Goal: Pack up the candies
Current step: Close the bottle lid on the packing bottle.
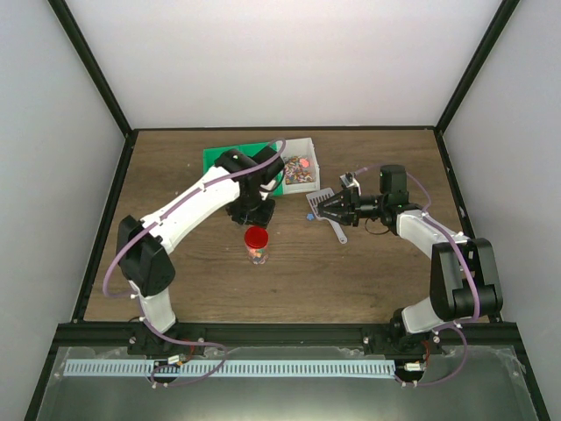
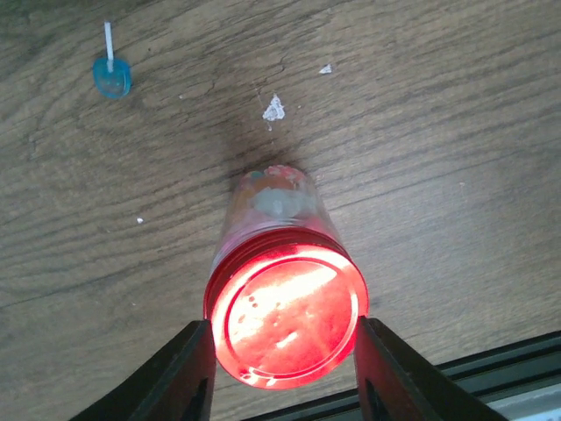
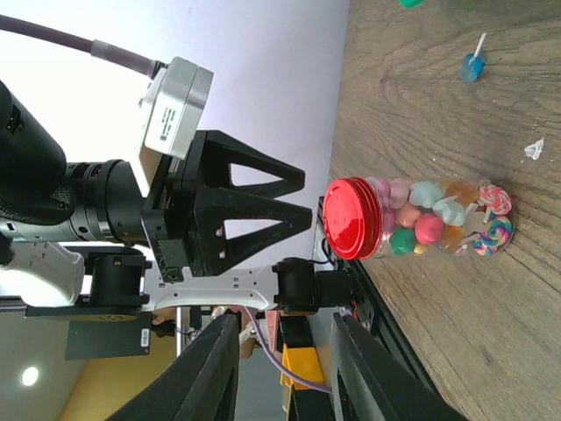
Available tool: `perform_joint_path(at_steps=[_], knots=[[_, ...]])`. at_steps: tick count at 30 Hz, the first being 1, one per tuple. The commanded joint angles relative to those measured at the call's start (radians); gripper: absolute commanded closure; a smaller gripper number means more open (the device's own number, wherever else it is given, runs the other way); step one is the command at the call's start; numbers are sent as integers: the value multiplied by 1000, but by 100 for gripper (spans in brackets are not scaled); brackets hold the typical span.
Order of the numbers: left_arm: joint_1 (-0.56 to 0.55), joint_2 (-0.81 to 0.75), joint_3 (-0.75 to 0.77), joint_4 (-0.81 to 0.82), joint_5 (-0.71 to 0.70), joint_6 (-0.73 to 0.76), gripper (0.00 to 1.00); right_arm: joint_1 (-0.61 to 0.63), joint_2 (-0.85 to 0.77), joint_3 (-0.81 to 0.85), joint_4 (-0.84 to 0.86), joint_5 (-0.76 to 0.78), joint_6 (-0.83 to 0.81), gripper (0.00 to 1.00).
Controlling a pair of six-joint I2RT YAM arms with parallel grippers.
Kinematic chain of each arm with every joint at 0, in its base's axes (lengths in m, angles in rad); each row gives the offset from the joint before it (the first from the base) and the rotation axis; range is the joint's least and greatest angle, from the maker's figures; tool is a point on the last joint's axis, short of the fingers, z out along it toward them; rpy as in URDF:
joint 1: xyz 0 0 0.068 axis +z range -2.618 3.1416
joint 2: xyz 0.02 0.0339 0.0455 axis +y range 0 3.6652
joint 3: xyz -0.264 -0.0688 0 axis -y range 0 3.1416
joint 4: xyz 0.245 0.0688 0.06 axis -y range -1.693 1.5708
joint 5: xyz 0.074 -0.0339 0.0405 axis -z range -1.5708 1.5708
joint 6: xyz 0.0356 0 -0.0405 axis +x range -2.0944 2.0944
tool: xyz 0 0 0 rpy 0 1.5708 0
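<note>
A clear jar (image 3: 438,224) of mixed candies (image 3: 428,230) stands mid-table under a round red lid (image 2: 287,316). My left gripper (image 2: 285,351) hangs straight over the lid (image 1: 255,237), and its fingertips (image 2: 203,338) are still a little above it. More candies (image 1: 299,169) lie in a white box (image 1: 302,143) at the back. My right gripper (image 3: 282,368) is turned on its side to the right of the jar. Its jaws stand apart with nothing between them. In the top view it hovers by a grey scoop (image 1: 337,230).
A green board (image 1: 230,156) lies left of the white box. A small blue lollipop (image 2: 112,77) and white crumbs (image 2: 273,109) lie on the wood beyond the jar. The table's black front rail (image 2: 517,355) runs well behind the left fingers.
</note>
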Motion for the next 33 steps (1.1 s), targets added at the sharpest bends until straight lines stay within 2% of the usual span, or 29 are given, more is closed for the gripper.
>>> perform_joint_path(at_steps=[1, 14, 24, 33], knots=[[-4, -21, 21, -5, 17, -6, 60, -9, -11, 11, -18, 7, -16, 69], [-3, -24, -76, -5, -24, -8, 85, -9, 21, 20, -25, -2, -24, 69], [-3, -41, -162, 17, -21, -3, 86, -9, 38, 30, -32, 0, -23, 69], [-3, -18, -47, -5, -15, -2, 85, -9, 31, 26, -34, -1, -27, 69]])
